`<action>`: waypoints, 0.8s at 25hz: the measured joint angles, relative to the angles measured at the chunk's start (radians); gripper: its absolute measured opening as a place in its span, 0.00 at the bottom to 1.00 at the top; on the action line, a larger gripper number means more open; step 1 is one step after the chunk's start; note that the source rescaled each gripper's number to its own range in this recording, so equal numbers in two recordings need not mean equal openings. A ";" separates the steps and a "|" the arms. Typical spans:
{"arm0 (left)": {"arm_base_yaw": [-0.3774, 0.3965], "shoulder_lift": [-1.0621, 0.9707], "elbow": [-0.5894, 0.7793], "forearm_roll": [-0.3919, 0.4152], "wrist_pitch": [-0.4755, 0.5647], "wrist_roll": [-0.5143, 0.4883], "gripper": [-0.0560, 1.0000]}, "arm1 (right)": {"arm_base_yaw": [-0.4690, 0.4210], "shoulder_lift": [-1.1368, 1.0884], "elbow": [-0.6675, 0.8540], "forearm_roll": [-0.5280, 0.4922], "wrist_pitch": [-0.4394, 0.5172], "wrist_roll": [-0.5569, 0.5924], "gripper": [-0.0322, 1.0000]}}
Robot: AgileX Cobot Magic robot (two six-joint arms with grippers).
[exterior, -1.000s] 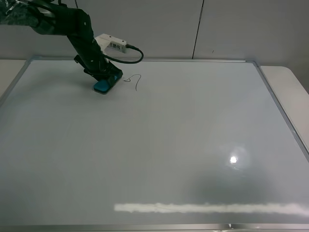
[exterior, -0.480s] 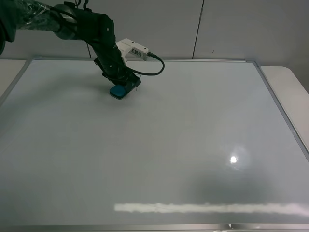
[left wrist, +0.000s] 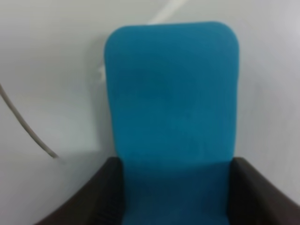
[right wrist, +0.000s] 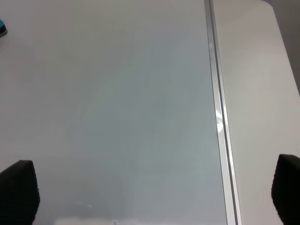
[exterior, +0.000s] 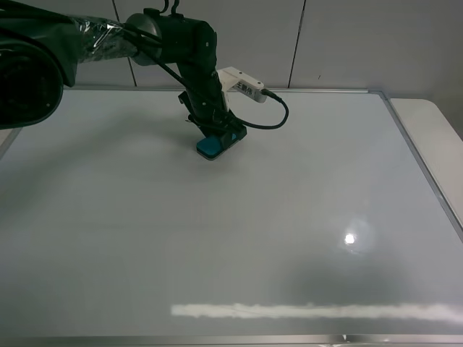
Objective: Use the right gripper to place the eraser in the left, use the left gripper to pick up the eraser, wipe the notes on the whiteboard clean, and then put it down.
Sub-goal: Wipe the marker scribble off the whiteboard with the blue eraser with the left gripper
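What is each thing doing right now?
left hand: shut on the eraser.
eraser: held, down against the board.
right hand: open, empty.
board: lying flat, a thin dark line still showing.

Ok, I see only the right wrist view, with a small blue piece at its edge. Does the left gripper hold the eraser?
Observer: Yes. The left wrist view shows the left gripper with its fingers shut on the eraser, one on each side.
Operator: Does it touch the board?
Observer: In the high view it appears to sit on the whiteboard, near the far edge.
Operator: Are any notes visible?
Observer: Yes, a thin dark line still shows on the board beside the eraser.
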 joint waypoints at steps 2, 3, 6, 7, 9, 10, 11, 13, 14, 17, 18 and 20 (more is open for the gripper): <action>0.019 0.015 -0.027 -0.023 0.019 0.000 0.07 | 0.000 0.000 0.000 0.000 0.000 0.000 1.00; 0.033 0.021 -0.035 -0.037 0.016 0.000 0.07 | 0.000 0.000 0.000 0.000 0.000 0.000 1.00; 0.085 0.029 -0.043 -0.060 -0.007 0.008 0.07 | 0.000 0.000 0.000 0.000 0.000 0.000 1.00; 0.107 0.029 -0.043 -0.060 -0.017 0.012 0.07 | 0.000 0.000 0.000 0.000 0.000 0.000 1.00; 0.149 0.029 -0.044 -0.059 -0.032 0.018 0.07 | 0.000 0.000 0.000 0.000 0.000 0.000 1.00; 0.172 0.029 -0.044 -0.059 -0.035 0.021 0.07 | 0.000 0.000 0.000 0.000 0.000 0.000 1.00; 0.192 0.029 -0.044 -0.058 -0.039 0.022 0.07 | 0.000 0.000 0.000 0.000 0.000 0.000 1.00; 0.237 0.029 -0.045 -0.054 -0.048 0.025 0.07 | 0.000 0.000 0.000 0.000 0.000 0.000 1.00; 0.258 0.029 -0.047 -0.053 -0.052 0.025 0.07 | 0.000 0.000 0.000 0.000 0.000 0.000 1.00; 0.301 0.029 -0.048 -0.052 -0.052 0.025 0.07 | 0.000 0.000 0.000 0.000 0.000 0.000 1.00; 0.307 0.029 -0.049 -0.052 -0.052 0.025 0.07 | 0.000 0.000 0.000 0.000 0.000 0.000 1.00; 0.308 0.029 -0.049 -0.053 -0.052 0.025 0.07 | 0.000 0.000 0.000 0.000 0.000 0.000 1.00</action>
